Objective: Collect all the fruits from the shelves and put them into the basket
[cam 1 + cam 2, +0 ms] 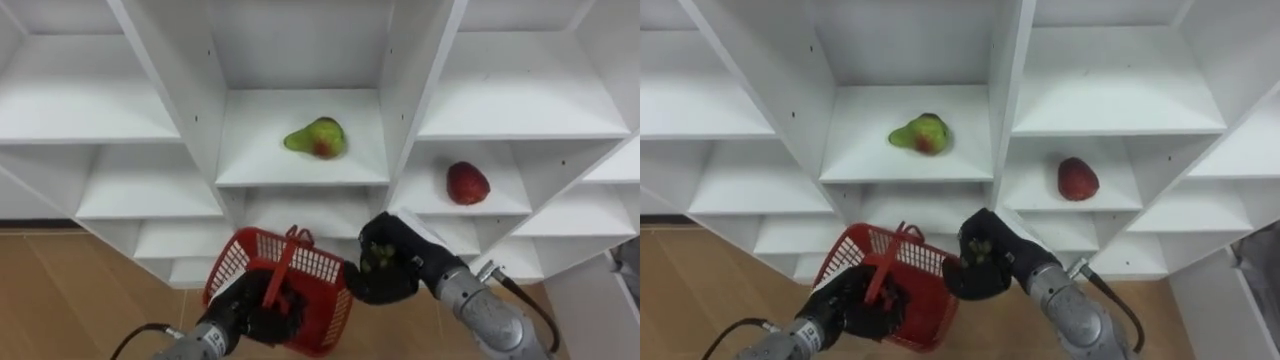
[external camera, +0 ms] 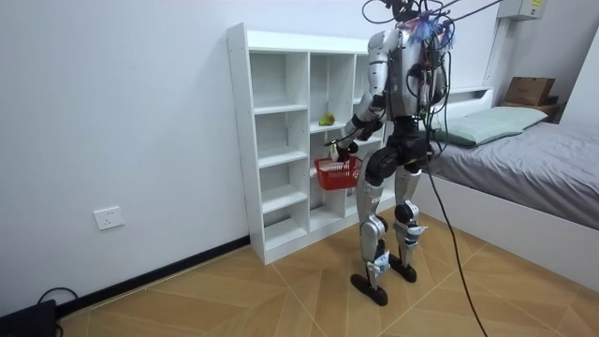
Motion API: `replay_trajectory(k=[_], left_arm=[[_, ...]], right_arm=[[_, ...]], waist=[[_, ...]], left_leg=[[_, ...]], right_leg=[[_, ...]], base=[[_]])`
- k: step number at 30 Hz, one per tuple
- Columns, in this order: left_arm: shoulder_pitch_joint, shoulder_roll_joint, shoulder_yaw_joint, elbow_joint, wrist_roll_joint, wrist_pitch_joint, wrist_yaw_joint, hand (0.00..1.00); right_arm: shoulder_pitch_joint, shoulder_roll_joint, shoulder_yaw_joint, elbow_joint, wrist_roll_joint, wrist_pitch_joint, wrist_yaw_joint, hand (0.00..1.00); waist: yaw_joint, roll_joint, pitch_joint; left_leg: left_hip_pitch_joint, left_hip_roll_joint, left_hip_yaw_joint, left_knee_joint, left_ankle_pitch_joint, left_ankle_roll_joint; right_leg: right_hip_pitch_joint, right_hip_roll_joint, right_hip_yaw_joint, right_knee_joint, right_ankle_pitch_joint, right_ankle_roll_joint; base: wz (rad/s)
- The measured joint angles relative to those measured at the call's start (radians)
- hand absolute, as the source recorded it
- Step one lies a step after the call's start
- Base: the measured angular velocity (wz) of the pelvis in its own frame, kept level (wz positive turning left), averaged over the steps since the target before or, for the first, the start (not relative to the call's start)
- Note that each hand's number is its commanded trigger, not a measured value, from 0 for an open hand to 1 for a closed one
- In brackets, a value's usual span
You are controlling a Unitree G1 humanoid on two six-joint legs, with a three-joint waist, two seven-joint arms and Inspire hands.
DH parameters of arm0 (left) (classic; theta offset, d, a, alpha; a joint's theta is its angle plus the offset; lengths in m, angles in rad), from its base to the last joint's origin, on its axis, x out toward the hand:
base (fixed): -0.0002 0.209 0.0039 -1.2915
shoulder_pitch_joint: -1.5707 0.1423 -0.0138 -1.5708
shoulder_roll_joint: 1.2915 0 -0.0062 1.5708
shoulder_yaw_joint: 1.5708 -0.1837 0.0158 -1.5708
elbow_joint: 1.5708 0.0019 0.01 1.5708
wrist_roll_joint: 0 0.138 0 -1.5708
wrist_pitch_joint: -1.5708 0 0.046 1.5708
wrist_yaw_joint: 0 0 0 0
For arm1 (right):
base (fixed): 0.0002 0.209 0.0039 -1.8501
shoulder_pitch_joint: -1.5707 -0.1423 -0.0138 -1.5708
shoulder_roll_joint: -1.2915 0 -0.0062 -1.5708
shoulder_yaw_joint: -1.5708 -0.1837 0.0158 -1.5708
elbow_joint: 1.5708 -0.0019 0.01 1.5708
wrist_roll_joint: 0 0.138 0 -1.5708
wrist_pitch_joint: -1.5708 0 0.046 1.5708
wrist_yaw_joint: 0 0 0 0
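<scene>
Left hand (image 1: 262, 314) is gripping the handle of the red plastic mesh basket (image 1: 322, 266) at the white shelf closet (image 1: 405, 70). Right hand (image 1: 392, 262) is curling round a small greenish thing (image 1: 378, 257) (can't identify it) beside the basket. Green-red pear (image 1: 317, 137) and round red fruit (image 1: 467, 183) are sitting on separate shelves.

Left and right eye views: head-mounted, close, angled down onto the white shelf unit (image 1: 172, 62); wood floor (image 1: 60, 300) lower left.
Room view: standing far off, side-on to the robot. Shared: shelf unit, red basket (image 2: 337, 174).
</scene>
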State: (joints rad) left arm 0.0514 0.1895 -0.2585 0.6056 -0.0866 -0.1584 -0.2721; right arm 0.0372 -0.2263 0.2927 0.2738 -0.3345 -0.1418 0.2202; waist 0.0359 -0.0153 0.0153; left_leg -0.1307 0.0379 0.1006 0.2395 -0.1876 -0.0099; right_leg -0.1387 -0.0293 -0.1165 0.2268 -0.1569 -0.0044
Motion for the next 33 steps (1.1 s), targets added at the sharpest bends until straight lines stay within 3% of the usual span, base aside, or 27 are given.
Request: replay_trajectory(k=[9,11,14,22,26,33], left_arm=[[-0.038,0.002,-0.085,-0.058,-0.043,-0.011,-0.028,1.0],[-0.043,0.015,-0.103,-0.056,-0.043,-0.012,-0.027,1.0],[-0.044,0.021,-0.113,-0.058,-0.043,-0.014,-0.028,1.0],[-0.07,0.024,-0.117,-0.059,-0.073,-0.014,-0.056,1.0],[-0.093,0.01,-0.12,-0.061,-0.123,-0.044,-0.098,1.0],[-0.105,-0.009,-0.152,-0.08,-0.198,-0.053,-0.133,1.0]], right_arm=[[-0.07,0.006,0.074,0.112,-0.028,-0.013,-0.031,1.0],[-0.074,0.005,0.079,0.126,-0.026,-0.017,-0.038,1.0],[-0.096,0.005,0.08,0.183,-0.022,-0.044,-0.05,1.0],[-0.14,0.006,0.077,0.238,-0.019,-0.055,-0.07,1.0],[-0.168,0.009,0.076,0.29,-0.018,-0.058,-0.097,1.0],[-0.176,0.02,0.076,0.298,-0.019,-0.067,-0.125,1.0]], waist=[[-0.003,0.013,0.003],[-0.007,0.018,0.0031],[-0.007,0.02,0.0027],[-0.007,0.018,0.0037],[-0.005,0.016,0.005],[-0.006,0.016,0.0052]], left_leg=[[-0.055,0.001,-0.001,0.01,0.001,0.001],[-0.065,0.001,-0.009,0.011,0.001,0.001],[-0.079,0.002,-0.012,0.013,0.001,0.0],[-0.105,0.002,-0.012,0.027,0.001,0.0],[-0.128,0.002,-0.013,0.035,0.002,0.001],[-0.129,0.003,-0.012,0.035,0.002,0.001]], right_leg=[[-0.057,-0.001,-0.004,0.017,0.001,-0.002],[-0.061,-0.001,-0.015,0.014,0.002,-0.002],[-0.073,-0.002,-0.021,0.015,0.002,-0.003],[-0.101,-0.004,-0.021,0.029,0.003,-0.004],[-0.122,-0.004,-0.022,0.032,0.005,-0.006],[-0.124,-0.004,-0.021,0.031,0.006,-0.007]], base=[[0.0],[0.1],[0.06],[0.0],[0.0],[0.0]])
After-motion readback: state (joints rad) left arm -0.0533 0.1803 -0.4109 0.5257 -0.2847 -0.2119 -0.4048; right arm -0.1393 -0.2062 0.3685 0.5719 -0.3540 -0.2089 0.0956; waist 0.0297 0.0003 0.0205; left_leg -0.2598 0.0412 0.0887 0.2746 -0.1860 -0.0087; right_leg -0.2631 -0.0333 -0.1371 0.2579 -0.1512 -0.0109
